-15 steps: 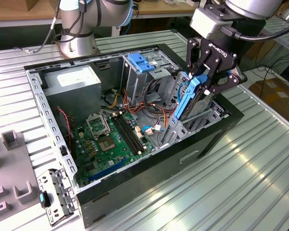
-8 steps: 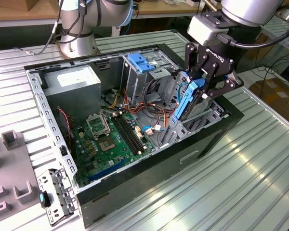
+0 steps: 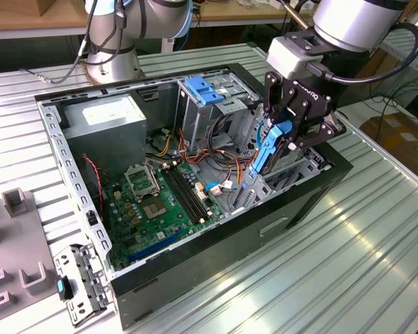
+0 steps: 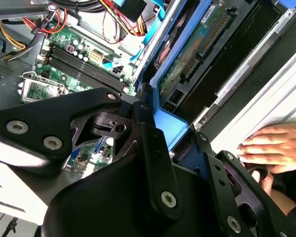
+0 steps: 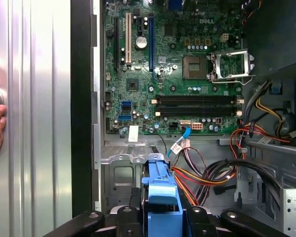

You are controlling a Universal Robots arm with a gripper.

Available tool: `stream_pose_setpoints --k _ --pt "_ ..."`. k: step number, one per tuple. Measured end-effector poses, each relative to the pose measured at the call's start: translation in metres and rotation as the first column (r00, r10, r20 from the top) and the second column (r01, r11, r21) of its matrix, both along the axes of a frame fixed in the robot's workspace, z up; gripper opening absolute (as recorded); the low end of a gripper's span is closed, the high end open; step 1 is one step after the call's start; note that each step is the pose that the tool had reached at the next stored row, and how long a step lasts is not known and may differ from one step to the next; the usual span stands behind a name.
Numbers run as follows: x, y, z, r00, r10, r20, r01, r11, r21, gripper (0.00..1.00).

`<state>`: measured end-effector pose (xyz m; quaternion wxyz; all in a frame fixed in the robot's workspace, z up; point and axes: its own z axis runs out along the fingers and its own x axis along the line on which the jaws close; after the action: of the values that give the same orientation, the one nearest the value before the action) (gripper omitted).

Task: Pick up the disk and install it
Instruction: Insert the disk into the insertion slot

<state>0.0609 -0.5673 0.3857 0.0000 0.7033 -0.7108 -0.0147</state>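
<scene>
The disk (image 3: 269, 154) is held on edge by the gripper (image 3: 284, 141), whose fingers are closed against its blue side rails. The contact itself is largely masked by the black finger linkages. In the exterior view the disk is seen hanging just below the gripper. Its lower end is sunk among the metal walls of the drive bay (image 3: 296, 177) at one corner of the open computer case (image 3: 216, 243), so how deep it sits cannot be told.

In the second wrist view the circuit-board face of the disk (image 4: 195, 49) is seen stretching away from the fingertips, its near end hidden behind the gripper body. In the first wrist view a narrow blue edge of the disk (image 5: 160, 190) is made out between the fingers (image 5: 121, 219), which are cut off by the picture's border.

Beyond the fingertips the motherboard (image 5: 163, 64) is laid out, and a bundle of cables (image 5: 207, 173) is seen just beside the disk. A person's hand (image 4: 274, 148) is rested on the slatted table (image 3: 348, 264) outside the case wall, off to one side of the gripper, and is partly cut off.
</scene>
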Motion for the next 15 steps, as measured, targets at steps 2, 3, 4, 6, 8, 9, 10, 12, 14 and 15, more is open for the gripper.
stream_pose_setpoints --k 2,3,4,6,8,9,10,12,14,15 --pt "0.0 0.0 -0.0001 1.0 0.0 0.0 0.0 1.0 0.0 0.37" --pt "0.0 0.0 0.0 1.0 0.0 0.0001 0.0 1.0 0.0 0.37" --pt "0.0 0.0 -0.0001 1.0 0.0 0.0 0.0 1.0 0.0 0.38" --pt "0.0 0.0 -0.0004 1.0 0.0 0.0 0.0 1.0 0.0002 0.51" --pt "0.0 0.0 -0.0021 1.0 0.0 0.0001 0.0 1.0 0.0005 0.51" --pt "0.0 0.0 -0.0038 1.0 0.0 0.0 0.0 1.0 0.0001 0.51" --pt "0.0 0.0 -0.0055 1.0 0.0 0.0 0.0 1.0 0.0001 0.51" --pt "0.0 0.0 -0.012 1.0 0.0 0.0 0.0 1.0 0.0002 0.42" --pt "0.0003 0.0 -0.015 1.0 0.0 0.0 0.0 1.0 -0.0001 0.24" --pt "0.0003 0.0 -0.0151 1.0 0.0 0.0 0.0 1.0 -0.0002 0.12"
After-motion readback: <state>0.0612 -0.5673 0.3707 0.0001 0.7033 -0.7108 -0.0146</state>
